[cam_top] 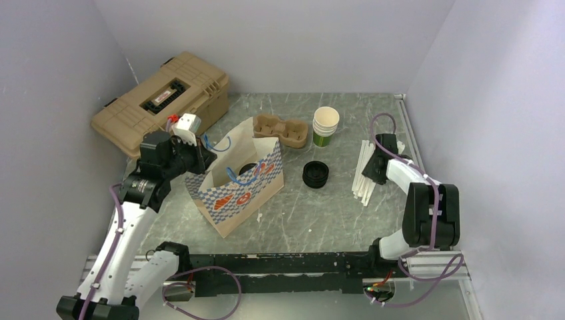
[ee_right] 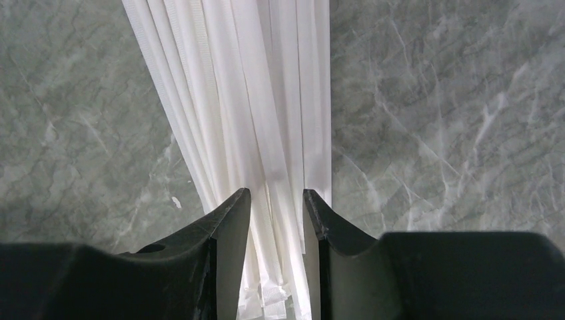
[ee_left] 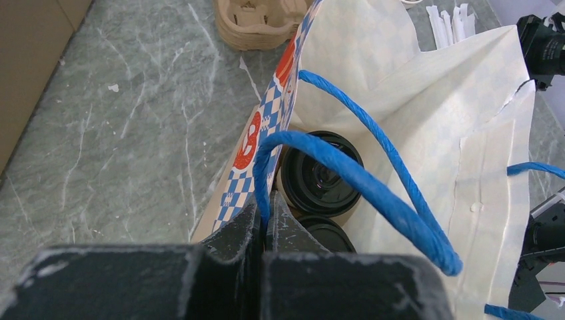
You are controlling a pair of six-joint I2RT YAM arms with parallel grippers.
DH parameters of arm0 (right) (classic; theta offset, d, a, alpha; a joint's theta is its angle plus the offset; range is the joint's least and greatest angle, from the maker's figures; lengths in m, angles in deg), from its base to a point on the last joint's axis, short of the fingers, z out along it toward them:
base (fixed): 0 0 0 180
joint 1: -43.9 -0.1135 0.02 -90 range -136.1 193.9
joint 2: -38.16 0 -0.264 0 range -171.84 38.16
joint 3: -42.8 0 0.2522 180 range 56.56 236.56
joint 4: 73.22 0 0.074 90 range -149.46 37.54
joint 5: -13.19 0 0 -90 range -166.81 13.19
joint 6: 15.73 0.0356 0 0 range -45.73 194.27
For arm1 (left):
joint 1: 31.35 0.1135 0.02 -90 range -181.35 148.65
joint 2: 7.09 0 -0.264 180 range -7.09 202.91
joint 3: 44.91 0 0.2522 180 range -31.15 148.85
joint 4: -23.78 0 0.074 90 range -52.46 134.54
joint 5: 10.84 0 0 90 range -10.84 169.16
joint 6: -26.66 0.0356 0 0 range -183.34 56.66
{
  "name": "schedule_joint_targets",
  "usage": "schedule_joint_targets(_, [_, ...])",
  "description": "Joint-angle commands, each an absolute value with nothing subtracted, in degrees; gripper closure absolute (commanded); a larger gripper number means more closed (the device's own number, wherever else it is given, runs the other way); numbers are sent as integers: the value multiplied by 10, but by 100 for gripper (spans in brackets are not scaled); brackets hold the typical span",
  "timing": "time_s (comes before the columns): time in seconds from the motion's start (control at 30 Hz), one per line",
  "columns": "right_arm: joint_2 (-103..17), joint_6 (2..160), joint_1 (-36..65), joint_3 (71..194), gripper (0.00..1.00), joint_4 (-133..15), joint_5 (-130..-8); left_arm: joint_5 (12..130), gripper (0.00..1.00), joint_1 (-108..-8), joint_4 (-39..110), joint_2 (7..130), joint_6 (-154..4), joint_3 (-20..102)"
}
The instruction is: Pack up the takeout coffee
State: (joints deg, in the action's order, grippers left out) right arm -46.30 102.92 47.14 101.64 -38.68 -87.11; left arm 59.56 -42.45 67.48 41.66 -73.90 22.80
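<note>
A checkered paper bag [cam_top: 240,193] stands open at mid-table. My left gripper [ee_left: 266,207] is shut on the bag's blue handle [ee_left: 346,172] at the bag's left rim [cam_top: 203,157]. Inside the bag stands a takeout coffee [ee_left: 313,187] with a round black lid, and a second black-lidded cup [ee_left: 326,235] sits just below it, partly hidden by my fingers. My right gripper [ee_right: 276,197] hangs low over a bundle of white wrapped straws [ee_right: 253,100] at the right of the table [cam_top: 365,170]. Its jaws stand apart with a few straws lying between them.
A tan toolbox [cam_top: 163,100] sits at the back left. Behind the bag are a cardboard cup carrier [cam_top: 283,129] and a stack of lidless cups [cam_top: 326,125]. A stack of black lids [cam_top: 316,175] lies between the bag and the straws. Walls close in on three sides.
</note>
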Motion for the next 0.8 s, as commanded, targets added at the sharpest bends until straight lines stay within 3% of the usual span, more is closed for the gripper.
schedule_joint_targets(0.0, [-478, 1032, 476, 1045, 62, -417, -859, 599, 100, -428, 677, 406, -731, 226])
schedule_joint_targets(0.27, [-493, 1025, 476, 1046, 78, -421, -870, 598, 100, -428, 679, 404, -730, 225])
schedule_joint_targets(0.37, [-500, 1024, 476, 1049, 79, -417, -873, 599, 100, -428, 680, 403, -730, 225])
schedule_joint_targets(0.5, [-501, 1024, 476, 1047, 57, -417, -878, 599, 100, -428, 681, 400, -730, 225])
schedule_joint_targets(0.63, [-509, 1022, 476, 1049, 50, -413, -877, 600, 100, -428, 681, 399, -729, 224])
schedule_joint_targets(0.67, [-509, 1022, 476, 1048, 51, -415, -876, 600, 100, -429, 681, 399, -729, 225])
schedule_joint_targets(0.77, [-504, 1022, 476, 1048, 67, -415, -877, 602, 100, -430, 683, 397, -728, 225])
